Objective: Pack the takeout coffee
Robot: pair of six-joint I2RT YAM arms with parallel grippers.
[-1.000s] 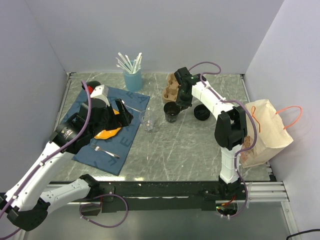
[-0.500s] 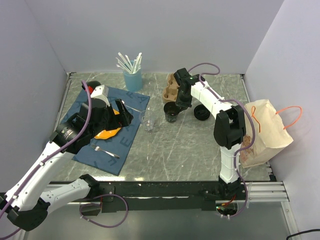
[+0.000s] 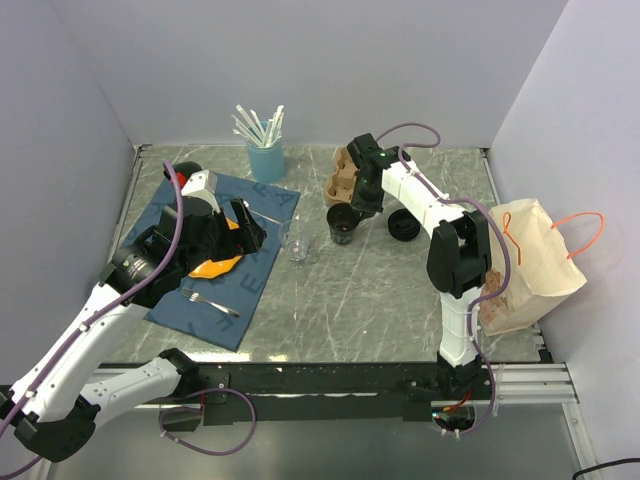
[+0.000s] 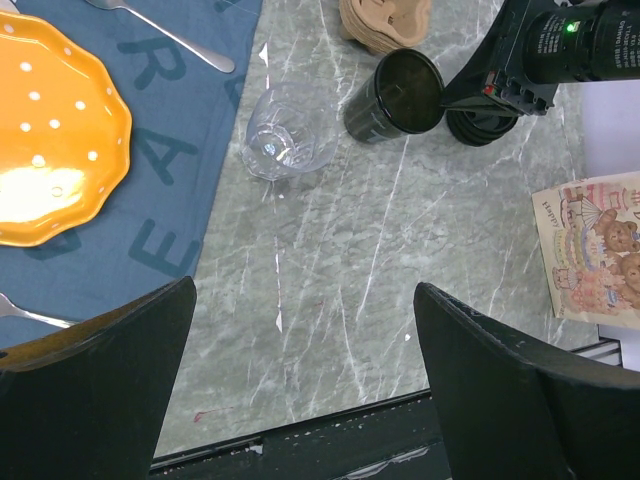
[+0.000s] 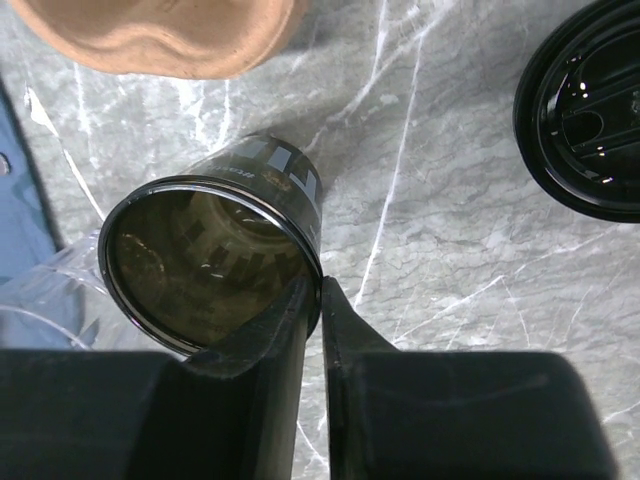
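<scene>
I see the takeout coffee cup (image 5: 215, 250) lidless on the desk (image 4: 330, 300), just in front of the cardboard carrier (image 5: 160, 35). It is between the clear glass (image 4: 285, 145) to its left and a black lid (image 5: 590, 120) lying apart to its right. My right tool (image 5: 320, 285) is clenched on the cup's rim, one finger inside the wall and one outside. My left tool (image 4: 305, 290) hangs wide open, released, above the near desk beside the orange plate (image 4: 50, 150).
</scene>
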